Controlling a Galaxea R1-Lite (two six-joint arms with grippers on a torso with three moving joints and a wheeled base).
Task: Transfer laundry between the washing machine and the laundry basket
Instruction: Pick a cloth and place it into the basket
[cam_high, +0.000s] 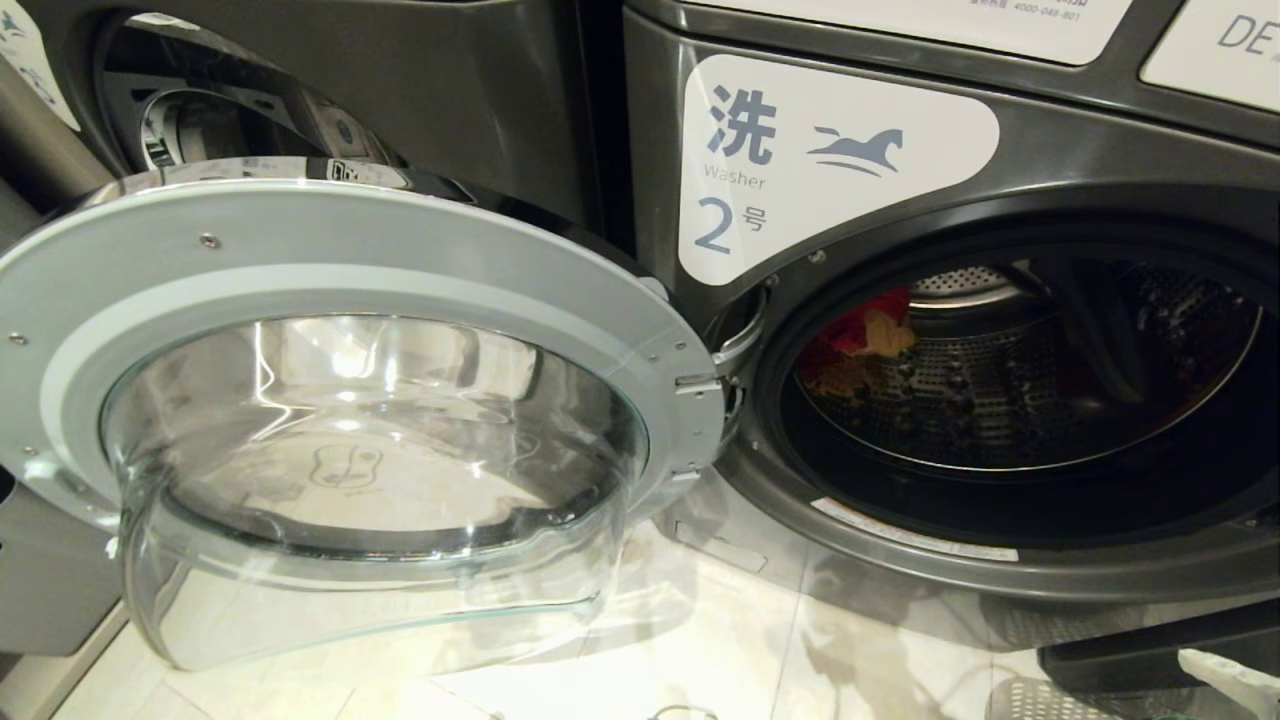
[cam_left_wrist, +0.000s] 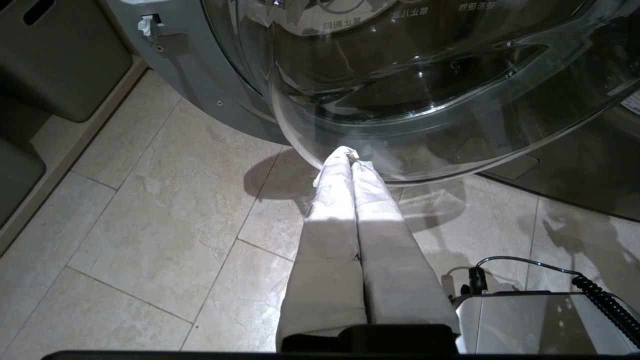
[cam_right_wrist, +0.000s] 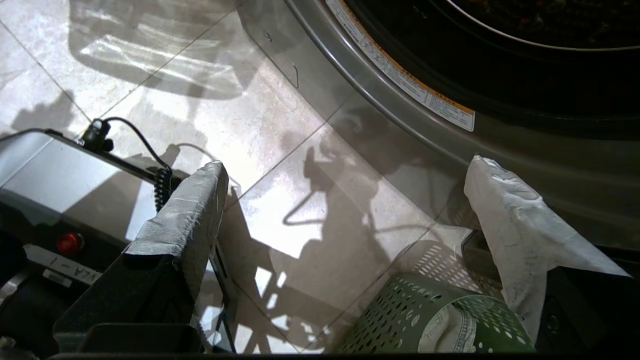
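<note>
Bright overhead glare on the floor tiles (cam_right_wrist: 280, 125), hard shadows, dim drum (cam_high: 1010, 370).

We see the washing machine (cam_high: 620, 130) in dark grey, its white label (cam_high: 830, 160) printed with grey-blue characters and a grey-blue horse. Its open door (cam_high: 360, 400) has a pale silver-grey ring around clear glass. Inside the perforated steel drum (cam_high: 1000, 390), the laundry (cam_high: 865, 340) shows bright red with mustard yellow. We find the floor (cam_left_wrist: 165, 225) tiled in mottled cream beige. The laundry basket (cam_right_wrist: 430, 320) is green, dotted with round holes. Both the left gripper (cam_left_wrist: 352, 155) and right gripper (cam_right_wrist: 345, 167) wear off-white wrapping.
</note>
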